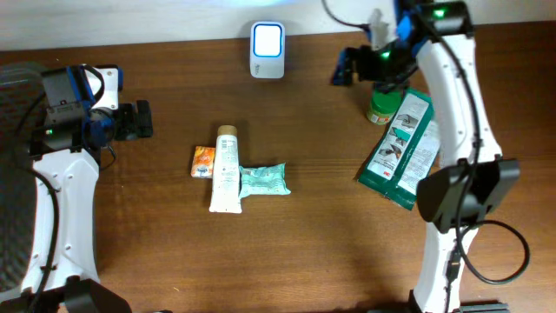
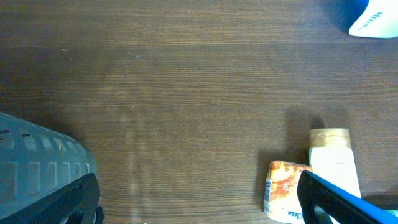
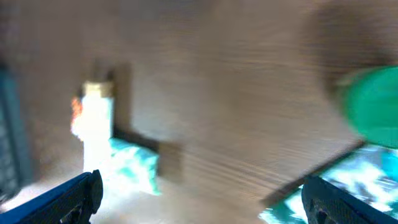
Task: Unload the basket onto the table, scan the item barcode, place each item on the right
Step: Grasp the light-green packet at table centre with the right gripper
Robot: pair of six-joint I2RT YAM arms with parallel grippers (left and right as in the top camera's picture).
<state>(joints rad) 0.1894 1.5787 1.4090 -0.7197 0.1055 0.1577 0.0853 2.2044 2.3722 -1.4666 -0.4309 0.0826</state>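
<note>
The white barcode scanner point(image 1: 267, 50) with a lit blue face stands at the back middle of the table and shows as a white corner point(image 2: 373, 18) in the left wrist view. A white tube point(image 1: 226, 169), a small orange packet point(image 1: 202, 162) and a teal packet point(image 1: 263, 180) lie together mid-table. A green-lidded bottle point(image 1: 380, 106) stands beside a green-and-white flat package point(image 1: 402, 148) on the right. My right gripper point(image 1: 346, 65) hovers open and empty just left of the bottle; its view is blurred, with the green lid point(image 3: 373, 106) at the right. My left gripper point(image 1: 139, 120) is open and empty, left of the orange packet point(image 2: 283, 190).
A dark grey mesh bin point(image 1: 13, 174) sits at the table's left edge, and its rim point(image 2: 37, 155) shows by the left finger. The right arm's forearm passes over the right edge of the flat package.
</note>
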